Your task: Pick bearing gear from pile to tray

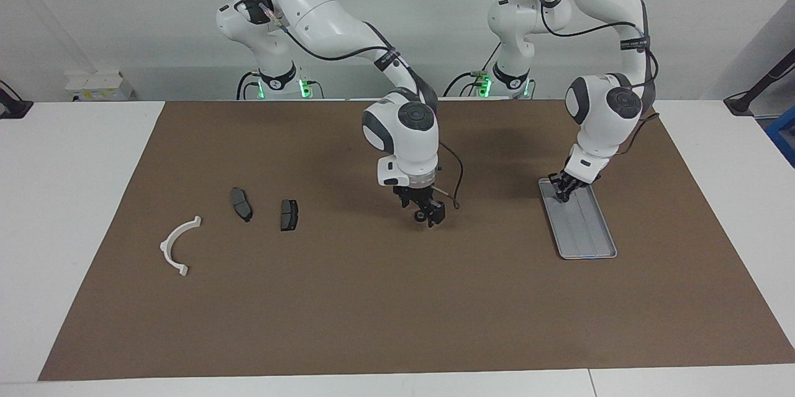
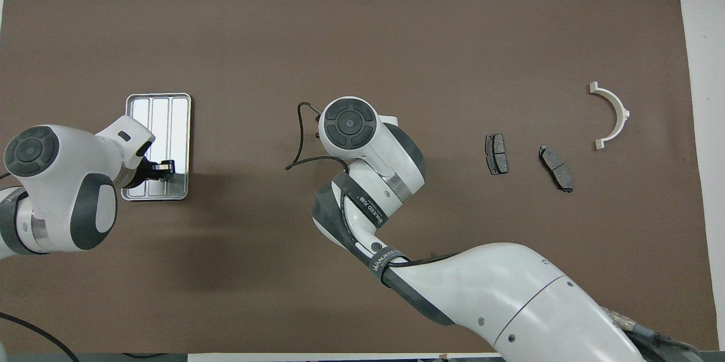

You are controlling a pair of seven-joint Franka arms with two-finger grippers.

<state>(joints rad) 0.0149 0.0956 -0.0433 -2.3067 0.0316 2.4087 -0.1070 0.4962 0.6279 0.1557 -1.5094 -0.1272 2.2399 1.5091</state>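
Note:
The silver tray [image 1: 587,235] lies toward the left arm's end of the mat, also seen from overhead as the tray [image 2: 158,104]. My left gripper [image 1: 562,193] is shut, low over the tray's end nearer the robots; the overhead view shows the left gripper [image 2: 166,166] there too. I cannot tell whether anything is between its tips. My right gripper [image 1: 428,215] hangs open just above the mat's middle, hidden under its own wrist from overhead. The pile holds two dark brake pads [image 1: 241,204] [image 1: 289,214] and a white half-ring bracket [image 1: 177,246]. The bearing gear is hidden.
A brown mat [image 1: 372,310] covers the table, with white table [image 1: 74,198] at both ends. A loose black cable [image 1: 456,189] hangs off the right wrist. From overhead the brake pads [image 2: 496,153] [image 2: 556,167] and bracket [image 2: 614,115] lie toward the right arm's end.

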